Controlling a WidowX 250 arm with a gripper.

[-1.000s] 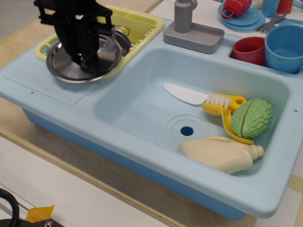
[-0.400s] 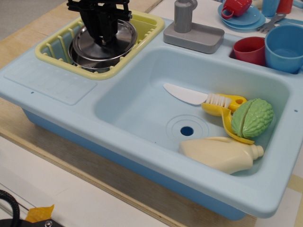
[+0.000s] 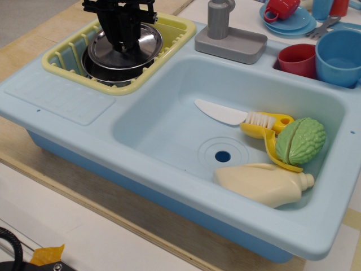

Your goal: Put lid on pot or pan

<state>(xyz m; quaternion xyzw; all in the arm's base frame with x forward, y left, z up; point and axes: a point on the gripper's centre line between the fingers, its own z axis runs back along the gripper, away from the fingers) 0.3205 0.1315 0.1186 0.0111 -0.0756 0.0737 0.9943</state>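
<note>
Currently the lid (image 3: 125, 44) is sitting over the pot (image 3: 104, 70) inside the yellow rack (image 3: 62, 53), at the back left of the blue sink (image 3: 169, 141). The hand (image 3: 121, 40) is hanging directly over the lid's centre, where the knob should be. Whether its fingers are pinching the knob or spread apart cannot be told; the black frame is covering that spot.

Judged by its polished steel, the lid is behaving as a stiff, light, slippery disc. The centre knob is offering the only secure hold.

The pot is showing only a dark sliver of rim. Its handles are hidden.
</note>
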